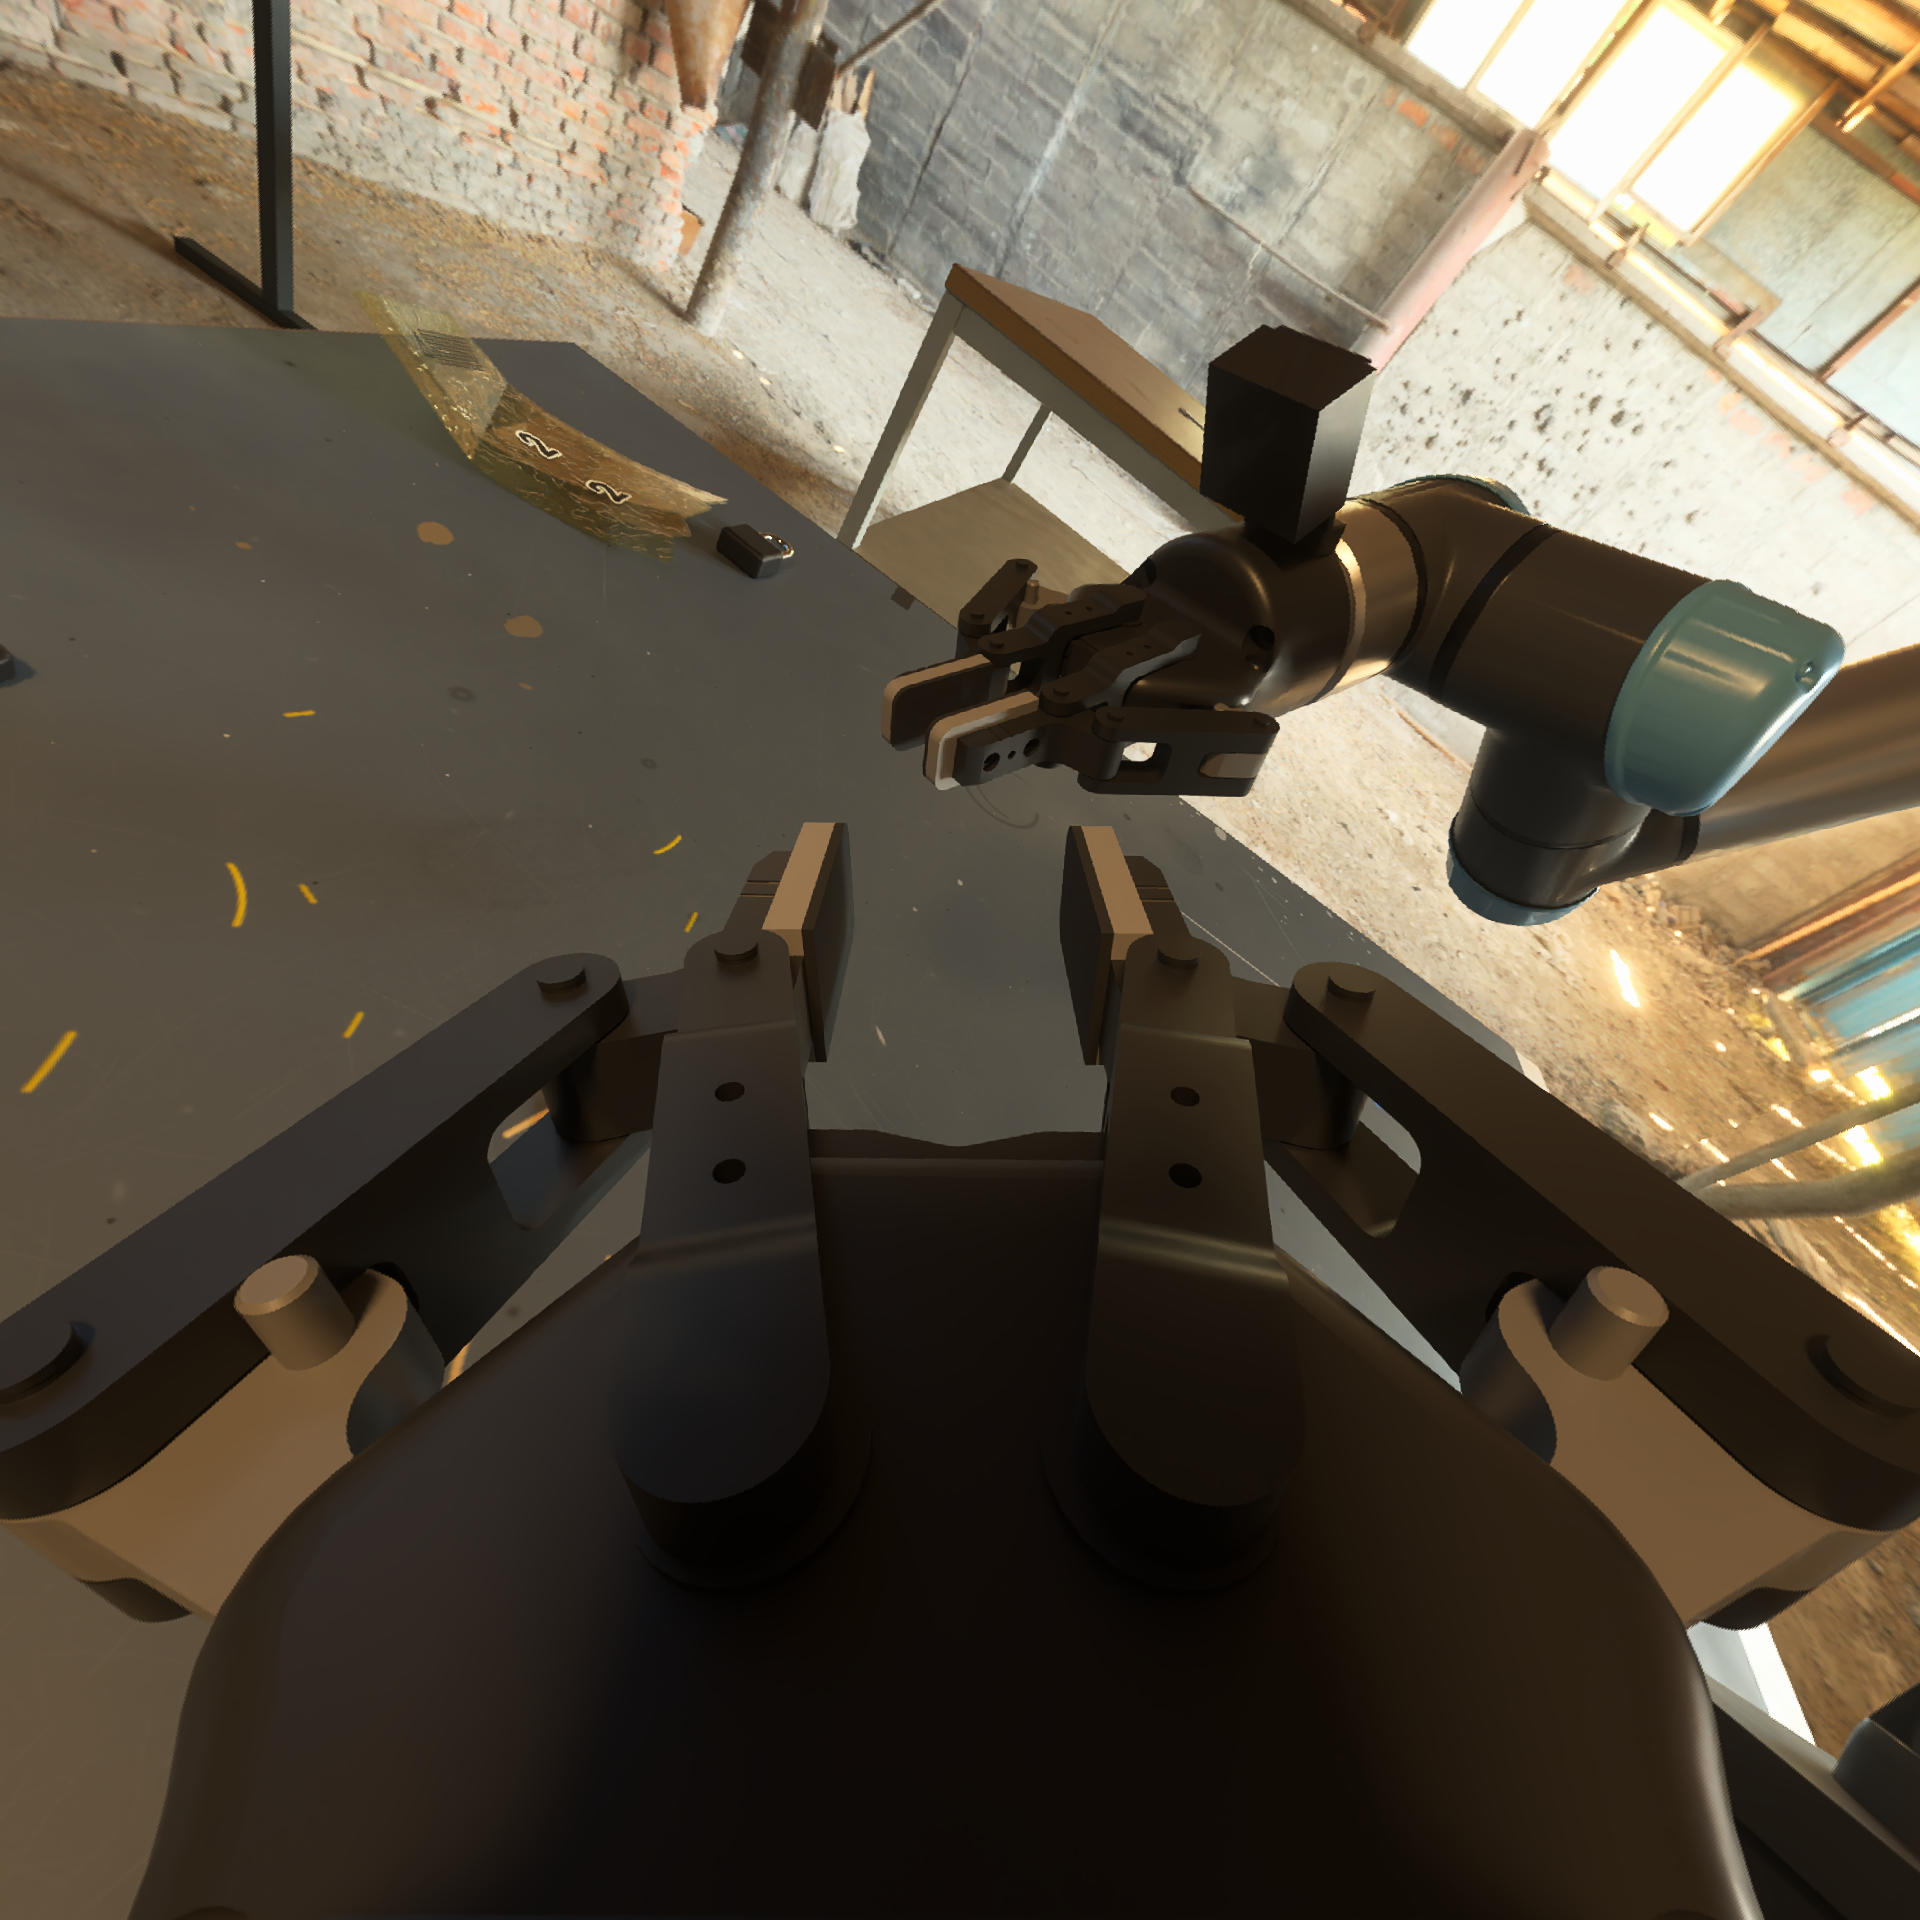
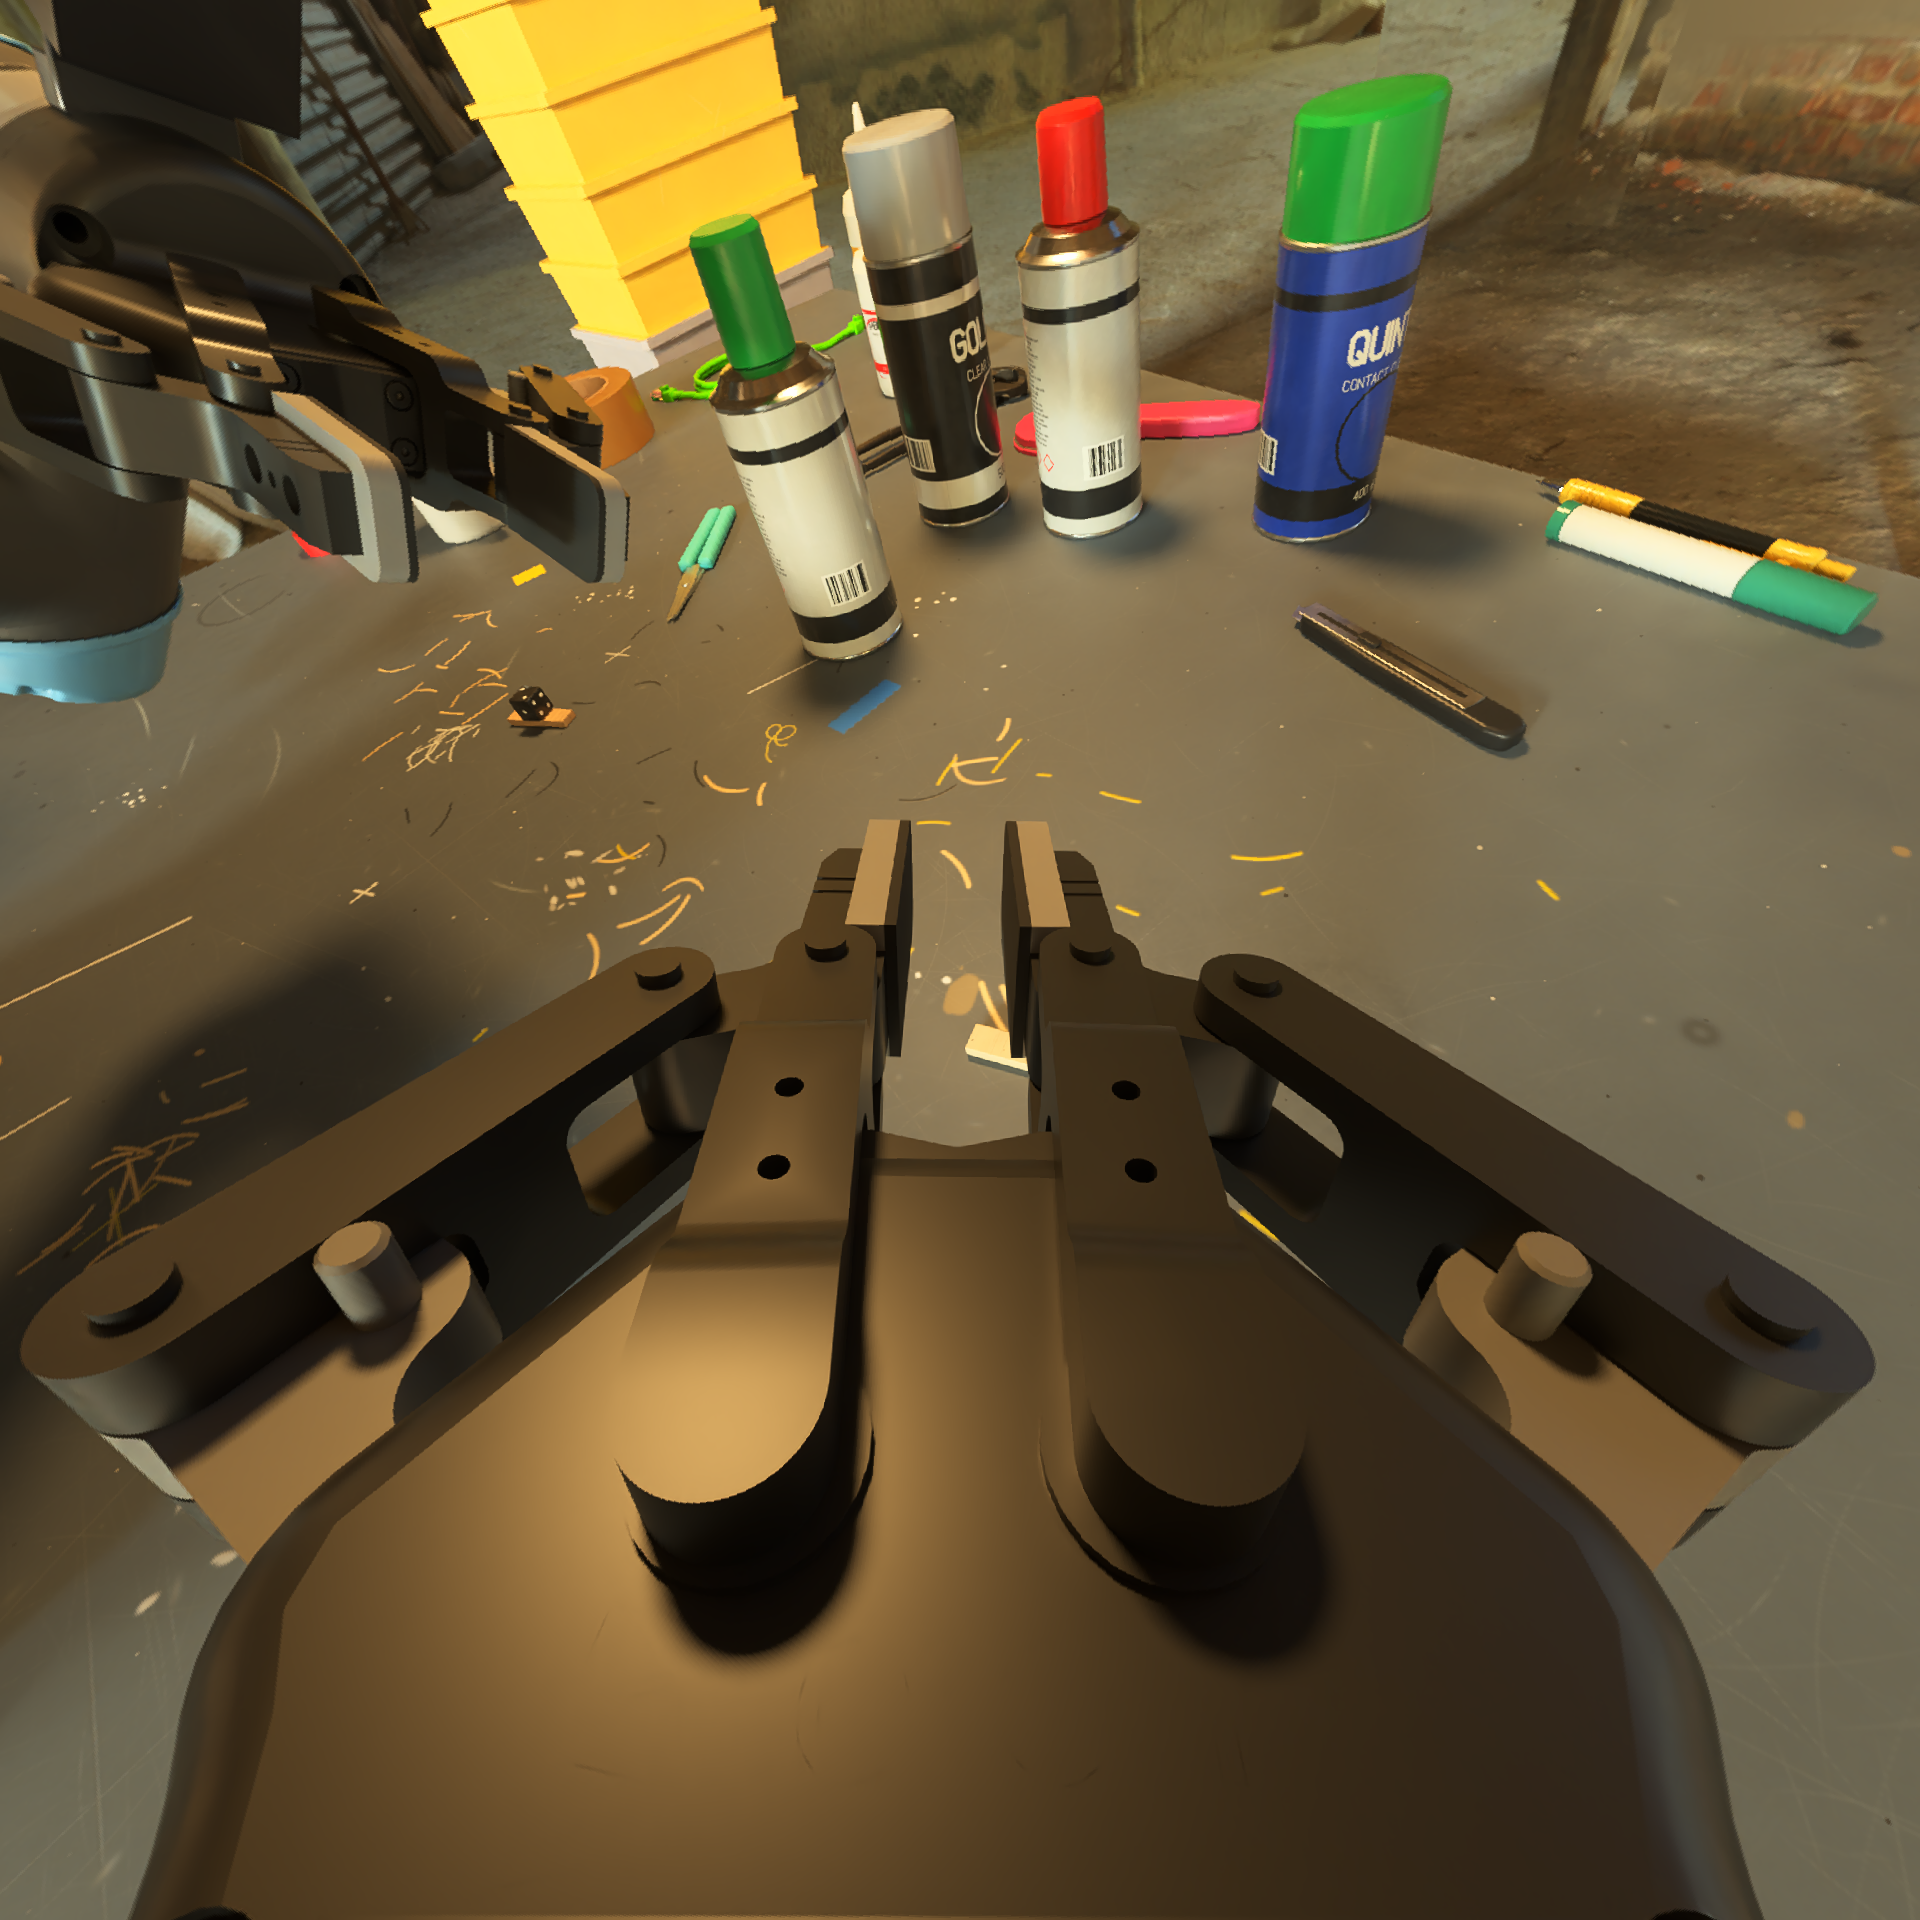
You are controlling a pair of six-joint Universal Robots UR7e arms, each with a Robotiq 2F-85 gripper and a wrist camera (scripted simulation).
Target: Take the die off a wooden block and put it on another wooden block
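A small black die [image 2: 532, 701] sits on a thin wooden block [image 2: 551, 719] on the grey table, left of centre in the right wrist view. A second, pale wooden block [image 2: 992, 1044] lies on the table under my right gripper [image 2: 956, 862], showing between its fingers. The right gripper's jaws stand a narrow gap apart and hold nothing. My left gripper [image 1: 956, 862] is open and empty above bare table. It also shows at the upper left of the right wrist view [image 2: 488, 535], above and behind the die. The right gripper appears in the left wrist view [image 1: 920, 738].
Several spray cans stand behind the die, the nearest a green-capped one [image 2: 805, 488]. A yellow stack [image 2: 644, 156], a utility knife [image 2: 1413, 681], markers [image 2: 1704, 561] and a green tool [image 2: 701, 551] are around. A gold foil packet [image 1: 540, 436] and a padlock [image 1: 753, 549] lie near the table's far edge.
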